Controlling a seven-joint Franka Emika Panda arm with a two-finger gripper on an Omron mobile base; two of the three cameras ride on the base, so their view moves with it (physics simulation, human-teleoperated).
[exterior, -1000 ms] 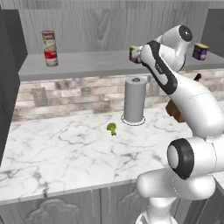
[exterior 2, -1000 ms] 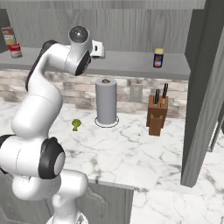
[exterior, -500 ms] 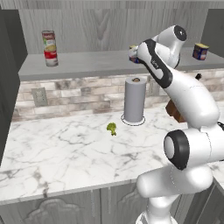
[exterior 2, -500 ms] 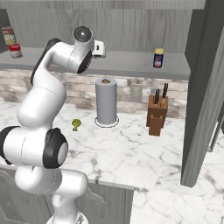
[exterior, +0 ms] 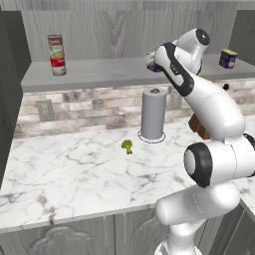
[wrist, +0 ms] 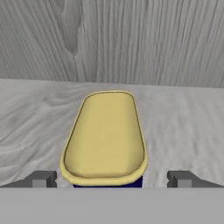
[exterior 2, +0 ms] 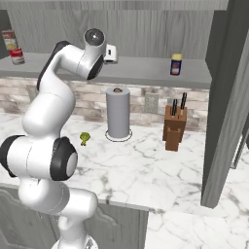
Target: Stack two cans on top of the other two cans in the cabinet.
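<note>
Hand view puts the end effector (wrist: 112, 179) with jaws spread wide and holding nothing, its two fingertips (wrist: 41, 179) standing either side of a dark blue can (wrist: 105, 135) with a yellow top. The can sits directly ahead, centred between the tips, upright on the cabinet shelf (wrist: 183, 127), so closing should need only a slight advance. Farther out in the left base view, a second blue can (exterior: 228, 58) stands at the shelf's right end, and a red-labelled stack (exterior: 56, 55) stands well apart at the left end. Below, a paper-towel roll (exterior: 153, 113) stands on the counter (exterior: 74, 169).
</note>
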